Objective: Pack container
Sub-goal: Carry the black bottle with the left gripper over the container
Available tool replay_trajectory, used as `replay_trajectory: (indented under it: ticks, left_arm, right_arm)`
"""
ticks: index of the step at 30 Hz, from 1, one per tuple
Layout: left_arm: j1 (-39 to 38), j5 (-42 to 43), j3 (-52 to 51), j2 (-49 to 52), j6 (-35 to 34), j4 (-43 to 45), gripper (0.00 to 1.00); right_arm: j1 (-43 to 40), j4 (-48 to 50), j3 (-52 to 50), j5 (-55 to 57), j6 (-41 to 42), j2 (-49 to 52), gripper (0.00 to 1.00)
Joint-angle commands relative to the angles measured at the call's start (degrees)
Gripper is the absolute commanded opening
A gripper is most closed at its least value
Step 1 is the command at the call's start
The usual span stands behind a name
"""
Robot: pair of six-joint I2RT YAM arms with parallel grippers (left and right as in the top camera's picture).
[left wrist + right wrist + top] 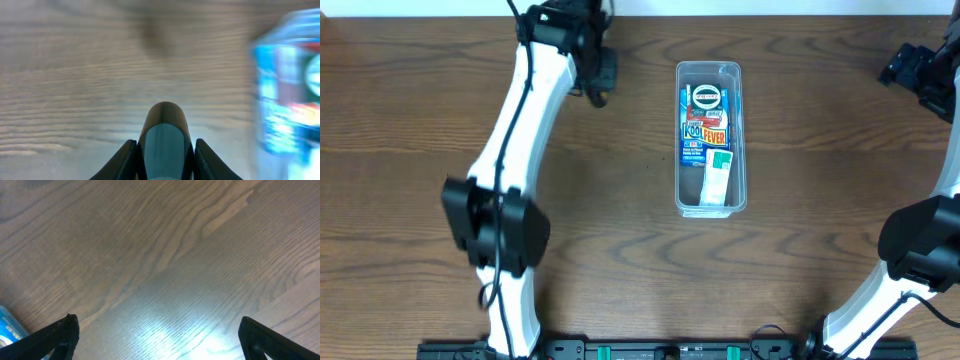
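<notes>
I'm seeing the container (710,138) lying lengthwise away from base, right of left tool (165,145), nearer arm; can't tell its grip; right tool (157,330) hanging released, well apart.

Lab setup: wooden table (800,180), mounting rail (660,351)

Overhead is sharp, evenly lit. Left wrist view blurs the container (285,90); glare whitens the bench (165,325) in the right wrist view
</notes>
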Motion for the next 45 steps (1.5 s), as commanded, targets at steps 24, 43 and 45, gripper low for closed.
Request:
replay_trajectory:
  ticks: [24, 43, 45]
  left_arm:
    - [-22.0, 1.8, 0.6, -0.2, -15.1, -6.4, 0.32]
    - [-23.9, 1.9, 0.6, 6.8, -18.9, -5.9, 0.32]
    - [-24.0, 1.9, 0.6, 7.7, -19.2, -5.9, 0.32]
  right_arm:
    - [-0.3, -0.1, -0.2, 0.6, 0.8, -1.0, 0.99]
    - [-0.3, 0.0, -0.2, 0.6, 0.8, -1.0, 0.99]
    - [-0.3, 0.0, -0.2, 0.6, 0.8, -1.0, 0.99]
